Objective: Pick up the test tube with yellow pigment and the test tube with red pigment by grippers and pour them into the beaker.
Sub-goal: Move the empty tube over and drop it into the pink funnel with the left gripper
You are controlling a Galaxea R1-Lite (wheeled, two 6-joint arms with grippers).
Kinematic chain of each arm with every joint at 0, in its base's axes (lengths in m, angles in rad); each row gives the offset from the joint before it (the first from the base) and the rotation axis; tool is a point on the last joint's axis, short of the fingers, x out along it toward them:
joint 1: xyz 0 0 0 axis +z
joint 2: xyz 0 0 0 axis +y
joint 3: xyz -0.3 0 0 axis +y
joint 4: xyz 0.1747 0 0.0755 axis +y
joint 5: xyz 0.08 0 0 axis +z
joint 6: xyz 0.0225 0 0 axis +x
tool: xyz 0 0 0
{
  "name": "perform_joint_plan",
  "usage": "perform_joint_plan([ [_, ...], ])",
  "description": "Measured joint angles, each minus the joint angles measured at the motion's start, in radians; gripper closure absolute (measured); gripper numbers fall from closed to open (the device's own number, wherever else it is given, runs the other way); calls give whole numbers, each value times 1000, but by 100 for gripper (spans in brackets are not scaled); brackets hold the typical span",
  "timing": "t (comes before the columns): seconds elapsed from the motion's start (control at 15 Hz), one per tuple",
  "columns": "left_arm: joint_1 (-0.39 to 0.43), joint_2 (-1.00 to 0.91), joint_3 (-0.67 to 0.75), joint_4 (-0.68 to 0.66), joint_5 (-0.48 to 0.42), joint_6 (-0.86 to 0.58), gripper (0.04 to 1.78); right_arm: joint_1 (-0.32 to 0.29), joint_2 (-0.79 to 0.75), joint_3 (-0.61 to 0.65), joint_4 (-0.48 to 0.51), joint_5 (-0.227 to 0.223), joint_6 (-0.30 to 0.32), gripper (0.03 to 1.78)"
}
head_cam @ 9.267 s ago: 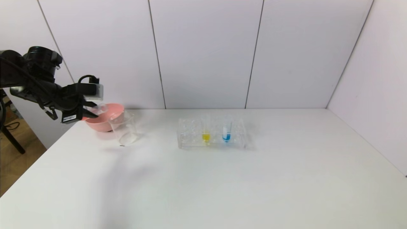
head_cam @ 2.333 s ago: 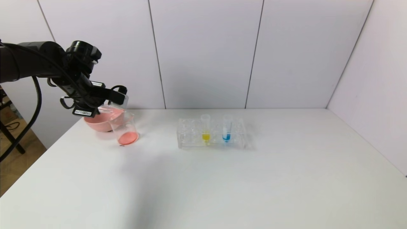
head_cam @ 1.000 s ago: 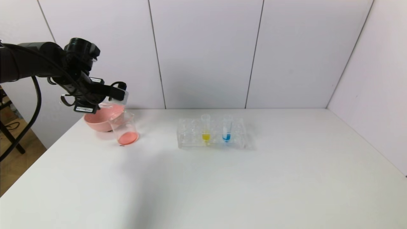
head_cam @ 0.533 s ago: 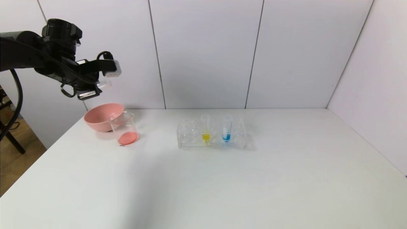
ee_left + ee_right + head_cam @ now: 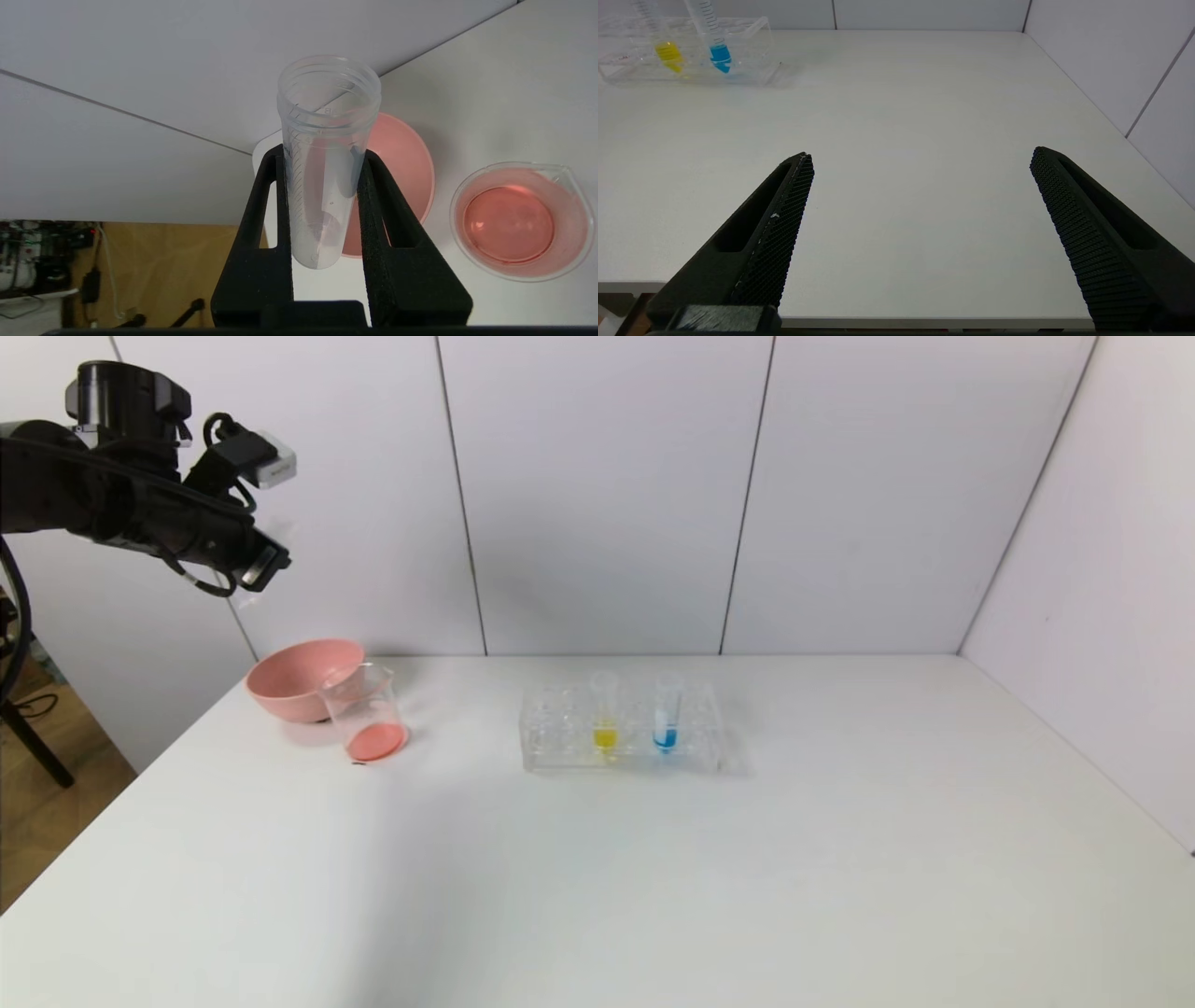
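My left gripper (image 5: 264, 563) is raised high above the pink bowl, at the table's far left. In the left wrist view the left gripper (image 5: 323, 154) is shut on the test tube for red pigment (image 5: 327, 93). That tube is clear and empty, with only a faint pink trace. The beaker (image 5: 366, 714) stands beside the bowl with red liquid in its bottom; it also shows in the left wrist view (image 5: 516, 219). The test tube with yellow pigment (image 5: 604, 709) stands upright in the rack; it also shows in the right wrist view (image 5: 663, 42). My right gripper (image 5: 920, 158) is open and empty over the table's near edge.
The pink bowl (image 5: 299, 677) sits at the far left corner, close beside the beaker. The clear tube rack (image 5: 560, 728) stands mid-table and also holds a tube with blue liquid (image 5: 666, 714). White walls close the back and right sides.
My left arm has lifted up and to the left, away from the beaker and bowl, still holding the emptied tube. The beaker, clear 9.3 s ago, now holds red liquid.
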Motion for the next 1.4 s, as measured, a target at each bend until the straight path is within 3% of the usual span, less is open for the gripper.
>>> perform_joint_plan([
  [0.33, 4, 6, 24, -36, -4, -283, 139, 0, 0, 0, 0, 0, 0, 11],
  [0.73, 25, 43, 226, -361, -10, -525, 139, 0, 0, 0, 0, 0, -1, 11],
  [0.93, 46, 84, 266, -451, -27, -534, 139, 0, 0, 0, 0, 0, -1, 11],
  [1.4, 81, 179, 259, -506, -31, -531, 139, 0, 0, 0, 0, 0, -1, 11],
])
